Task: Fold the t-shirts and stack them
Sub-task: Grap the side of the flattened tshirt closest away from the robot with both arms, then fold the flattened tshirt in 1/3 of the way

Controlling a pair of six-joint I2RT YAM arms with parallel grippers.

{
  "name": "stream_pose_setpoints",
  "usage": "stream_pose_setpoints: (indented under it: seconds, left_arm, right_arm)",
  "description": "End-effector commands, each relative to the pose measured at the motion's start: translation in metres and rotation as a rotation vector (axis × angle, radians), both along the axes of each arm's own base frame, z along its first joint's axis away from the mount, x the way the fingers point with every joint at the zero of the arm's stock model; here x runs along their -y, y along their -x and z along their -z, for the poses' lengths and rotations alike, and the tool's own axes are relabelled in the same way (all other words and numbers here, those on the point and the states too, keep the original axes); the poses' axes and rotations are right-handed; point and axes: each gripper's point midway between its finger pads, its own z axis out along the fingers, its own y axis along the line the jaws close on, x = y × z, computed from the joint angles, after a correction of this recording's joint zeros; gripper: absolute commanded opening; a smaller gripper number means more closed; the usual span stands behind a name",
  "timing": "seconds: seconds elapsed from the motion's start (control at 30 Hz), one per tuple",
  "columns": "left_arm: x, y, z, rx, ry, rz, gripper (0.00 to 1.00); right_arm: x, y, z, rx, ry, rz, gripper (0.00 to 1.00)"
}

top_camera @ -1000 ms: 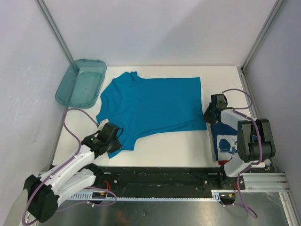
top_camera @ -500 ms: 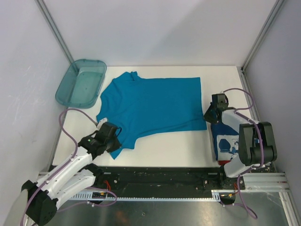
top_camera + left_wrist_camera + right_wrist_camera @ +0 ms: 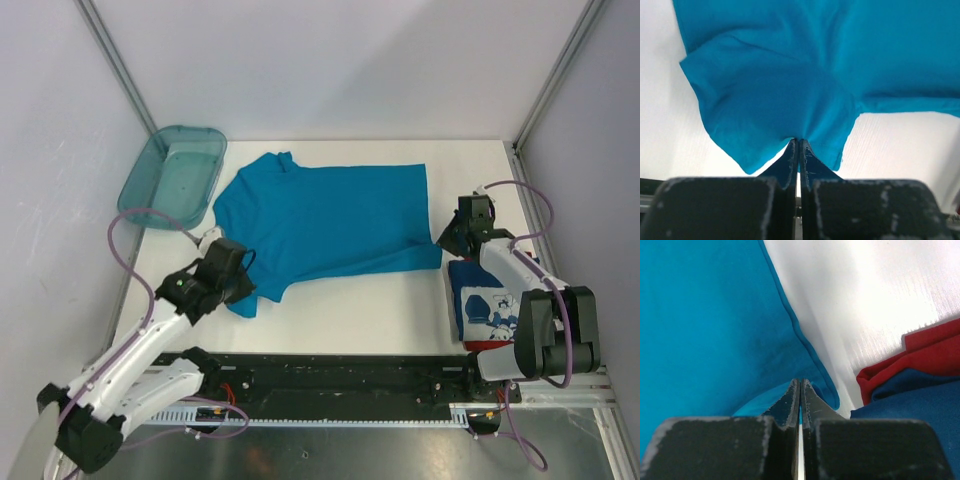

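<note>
Left arm (image 3: pixel 150 340): stretched forward; left gripper (image 3: pixel 236 272) clamped on the near sleeve of the teal t-shirt (image 3: pixel 330 215).
Right arm (image 3: pixel 520 270): folded inward; right gripper (image 3: pixel 449 240) pinching that shirt's right hem corner.
Dark blue t-shirt (image 3: pixel 490 305): folded, just right of it.
White table (image 3: pixel 350 310); bin (image 3: pixel 172 175) to its left; grey walls (image 3: pixel 350 60).

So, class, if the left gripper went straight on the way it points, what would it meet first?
More of the teal shirt, whose sleeve the left gripper pinches; depth beyond is unclear.
</note>
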Motion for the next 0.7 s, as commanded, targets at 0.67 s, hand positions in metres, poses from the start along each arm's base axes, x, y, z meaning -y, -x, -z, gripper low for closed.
stream_pose_setpoints:
  seconds: [0.67]
  left_arm:
    - [-0.012,-0.213,-0.016,0.08,-0.305,0.015,0.0]
  right_arm:
    - [0.0,-0.05,0.008,0.067,0.042,0.061,0.0]
